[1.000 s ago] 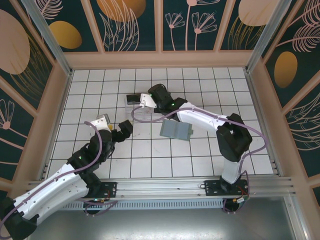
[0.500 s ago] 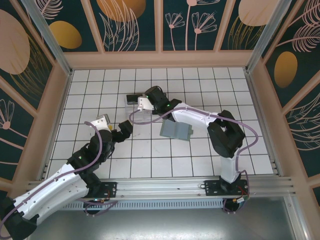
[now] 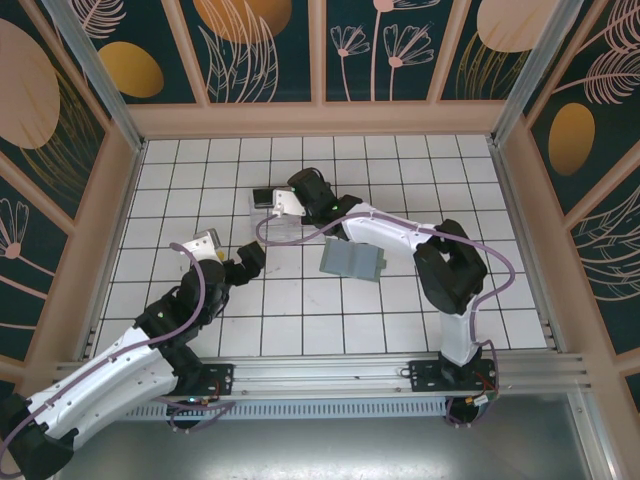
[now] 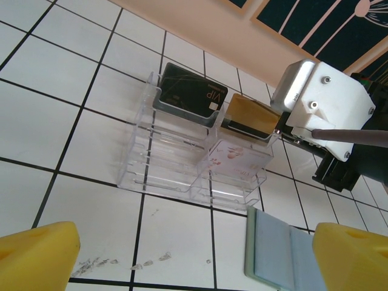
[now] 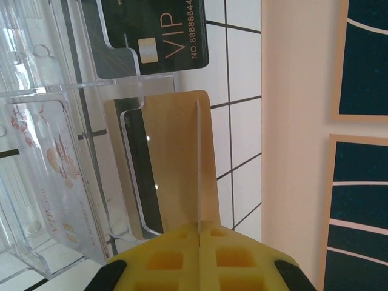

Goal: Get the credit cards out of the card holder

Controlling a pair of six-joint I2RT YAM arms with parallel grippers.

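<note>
The grey-green card holder [image 3: 350, 262] lies open and flat on the tiles, its left edge also in the left wrist view [image 4: 285, 257]. My right gripper [image 3: 275, 200] is shut on a tan-gold credit card [image 5: 205, 157], seen almost edge-on at the fingertips [image 5: 199, 225]. It hangs at the back right pocket of a clear plastic box [image 4: 176, 163], where a gold card with a dark stripe [image 4: 251, 115] shows. My left gripper [image 3: 240, 262] stands open and holds nothing [image 4: 194, 260], a tile short of the box and left of the holder.
The box also holds a black VIP card [image 4: 191, 94] in its back left pocket and a white patterned card [image 4: 233, 157] in front. The tan back wall [image 5: 297, 121] rises close behind the box. A raised rim [image 3: 110, 240] bounds the tiled floor.
The right arm has folded its elbow inward and carried its gripper slightly left, closer over the box. The left arm and the card holder have not moved.
</note>
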